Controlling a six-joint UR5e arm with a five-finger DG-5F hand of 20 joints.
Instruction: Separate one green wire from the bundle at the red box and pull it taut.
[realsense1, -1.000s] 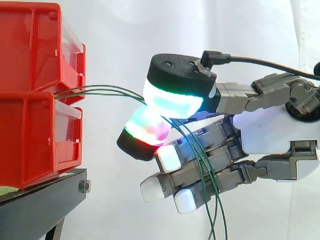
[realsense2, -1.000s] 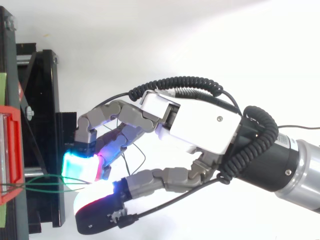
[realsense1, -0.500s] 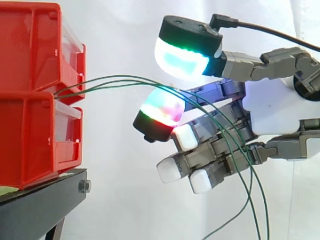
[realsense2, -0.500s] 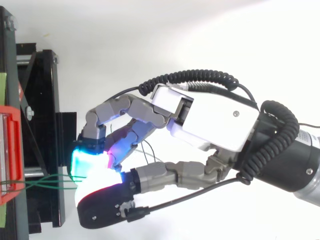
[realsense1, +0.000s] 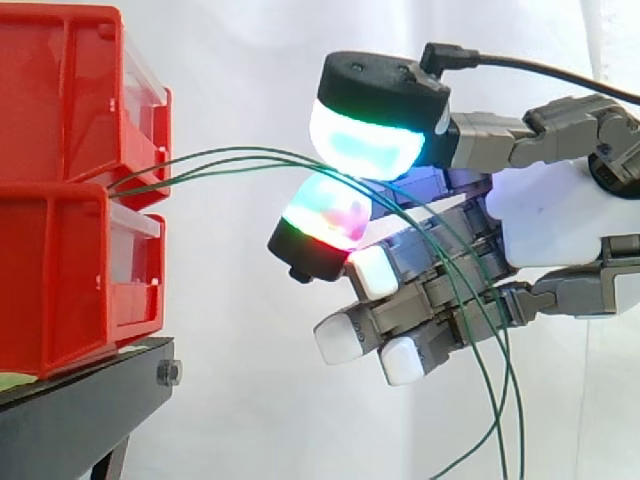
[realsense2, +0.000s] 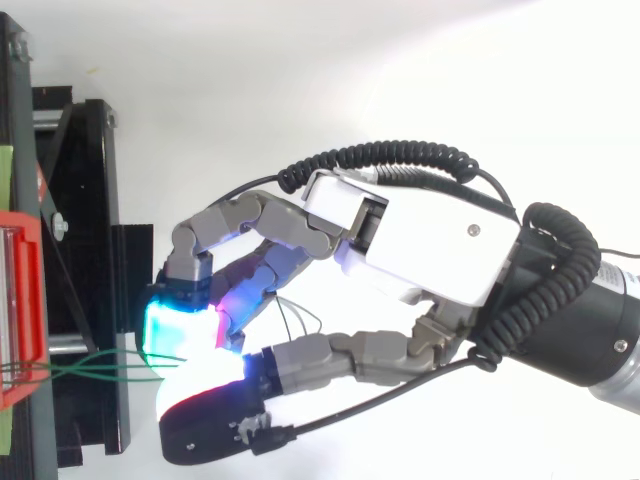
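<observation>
Several thin green wires (realsense1: 230, 157) leave the gap between the two stacked red bins (realsense1: 60, 280) and arc to the right. They run between the hand's glowing thumb pad (realsense1: 365, 145) and a glowing fingertip (realsense1: 325, 212), which meet on them. Past the pinch the wires drape over the lower fingers and hang toward the bottom right. The hand (realsense1: 550, 220) comes in from the right, its other fingers curled below. From above, the hand (realsense2: 420, 240) reaches left and the wires (realsense2: 90, 368) fan out from the bin (realsense2: 22, 300).
The bins stand on a black stand (realsense1: 80, 410) at the left, seen from above as a black frame (realsense2: 85, 200). A white curtain hangs behind. Open space lies between the bins and the hand.
A second ago the pads were pinched lower down; they then rose and spread apart. Now the thumb pad has come down onto the fingertip again, with the wires between.
</observation>
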